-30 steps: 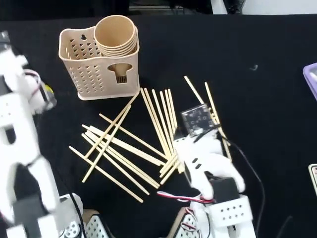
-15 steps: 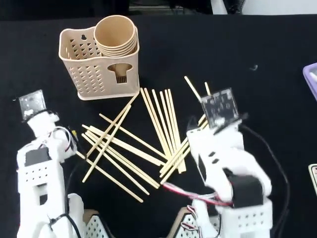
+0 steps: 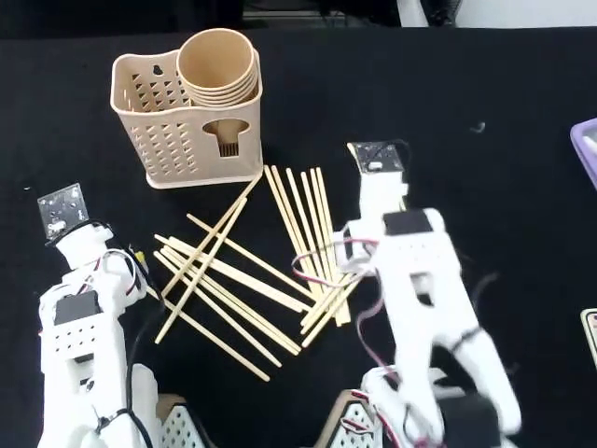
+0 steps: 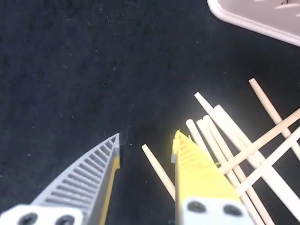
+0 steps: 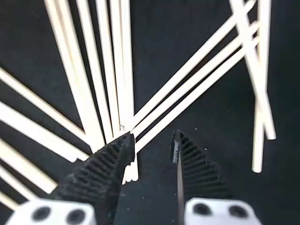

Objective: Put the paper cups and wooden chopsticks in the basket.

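table (image 3: 522, 93): black cloth, everything sits on it.
basket (image 3: 187, 149): upright, well ahead of both my grippers.
paper cups (image 3: 219, 61): stacked inside the basket, so that half looks done.
wooden chopsticks (image 3: 233, 280): all loose on the table, most fanned out between my two grippers, a few beneath and to the right of the right one. None are in the basket.
right gripper (image 5: 152, 143): partly open, empty. One jaw tip sits over the ends of the parallel sticks, with bare cloth in the gap.
left gripper (image 4: 145, 145): open, empty. One stick end (image 4: 157, 166) lies between the jaws, close to the yellow one.
step: lining up a stick grab, I reckon.
how: nudge the right gripper sideways until one or two sticks cross the gap. Grip near mid-length so they don't swing, and clamp fully before lifting. Crossed sticks may drag along.
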